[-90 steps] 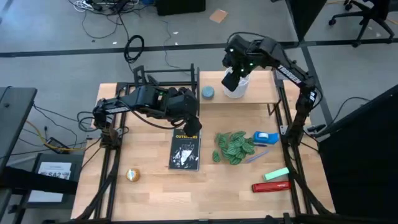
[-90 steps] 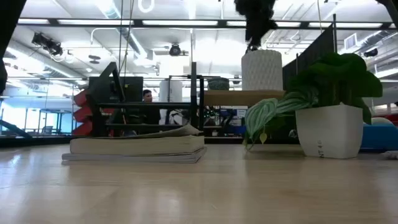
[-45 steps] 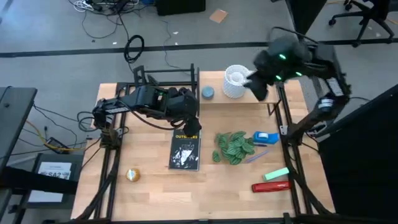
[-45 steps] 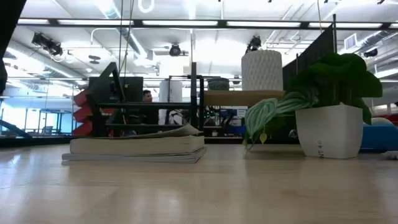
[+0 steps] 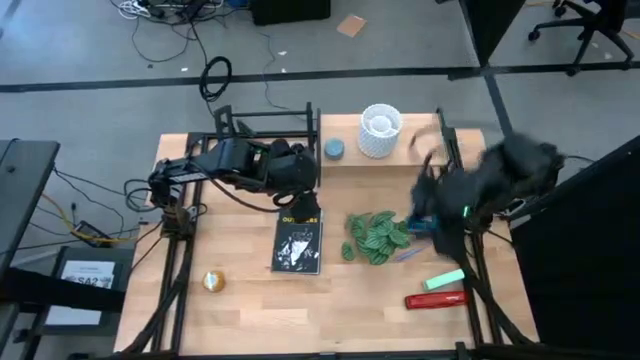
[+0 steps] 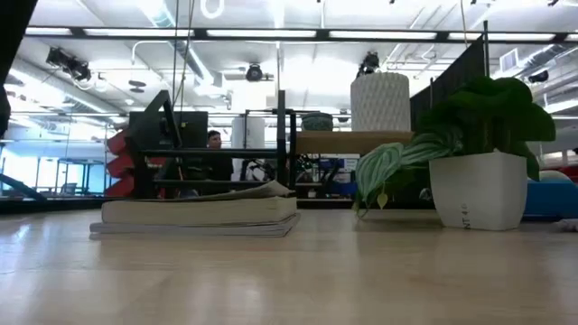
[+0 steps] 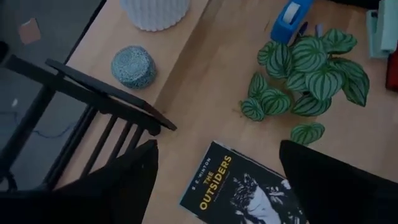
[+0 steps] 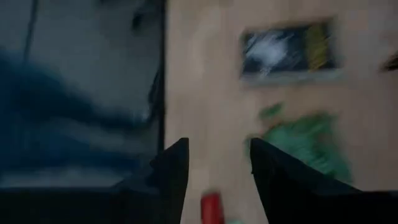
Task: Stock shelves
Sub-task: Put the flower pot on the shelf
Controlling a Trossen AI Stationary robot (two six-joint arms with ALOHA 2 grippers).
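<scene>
Wood tabletop [image 5: 240, 300], nearest edge first: 1 yellowish ball [image 5: 212, 281] on your left, 1 red item [image 5: 435, 299] and 1 pale green item [image 5: 446, 279] on the right. Mid-table you've got 1 book [image 5: 300, 240], 1 potted plant [image 5: 377, 235] w/ striped leaves just beside it, and 1 blue tape dispenser [image 7: 291, 15] past the plant.

Left gripper [image 7: 214, 186] hangs over the book's far end, fingers spread wide, nothing btwn them. Right arm [image 5: 490, 180] is over the table's right side by the dispenser; right gripper [image 8: 214, 180] shows a gap btwn its fingers, nothing held.

Far edge: 2 shelf units, side by side. Black rack [image 5: 265, 125] sits on the left: thin metal bars, upright end frames, long axis running left-right along the table's far edge. No goods seen on it; the left arm crosses over it. Wooden board [image 5: 410, 160] sits on the right: light wood, black legs, flat top, long axis also left-right, its left end just beside the rack's right frame. On the board: 1 white ribbed vase [image 5: 380, 131], upright, and 1 small blue-grey round piece [image 5: 334, 149] near the board's left end.
</scene>
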